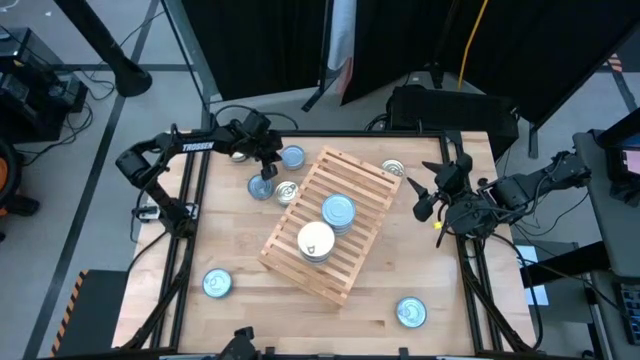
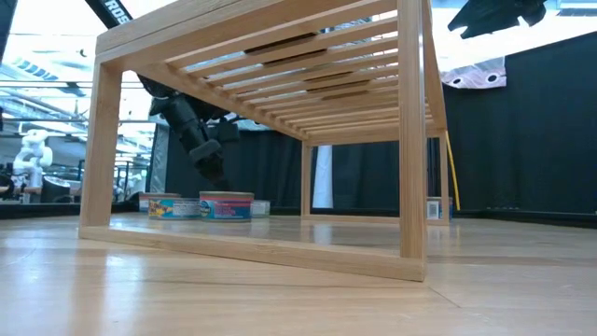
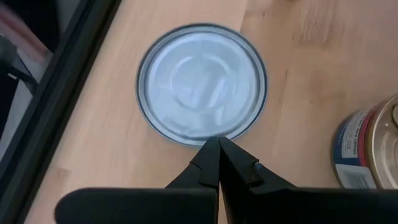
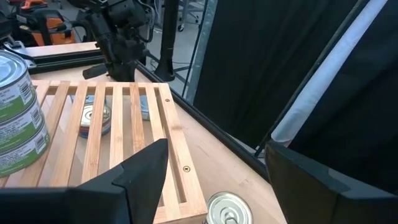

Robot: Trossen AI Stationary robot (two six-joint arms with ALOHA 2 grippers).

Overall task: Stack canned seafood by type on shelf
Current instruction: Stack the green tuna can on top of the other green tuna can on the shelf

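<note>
Canned seafood is scattered on the table and on the shelf, which sits tilted diagonally at table centre. On the shelf I see two stacks: a blue-topped stack toward 12 o'clock and a white-topped stack just beside it toward 7 o'clock. The stack tins w/ green labels show in the right wrist view, at least three high.

Off the shelf, at roughly 10–11 o'clock from it: a blue tin under the left gripper, another blue tin nearer the far edge, and a silver pull-tab tin btwn the blue tin and the shelf. Silver tin sits at the shelf's 1 o'clock corner. Near edge: blue tin at 8 o'clock, pull-tab tin at 5 o'clock.

Left gripper's fingers are pressed together, nothing btwn them, tips right over the rim of the blue tin; can't tell if touching. Low view shows it pointing down above that tin.

Right gripper waits at 3 o'clock off the shelf, fingers apart, empty, above the table by the silver tin.
</note>
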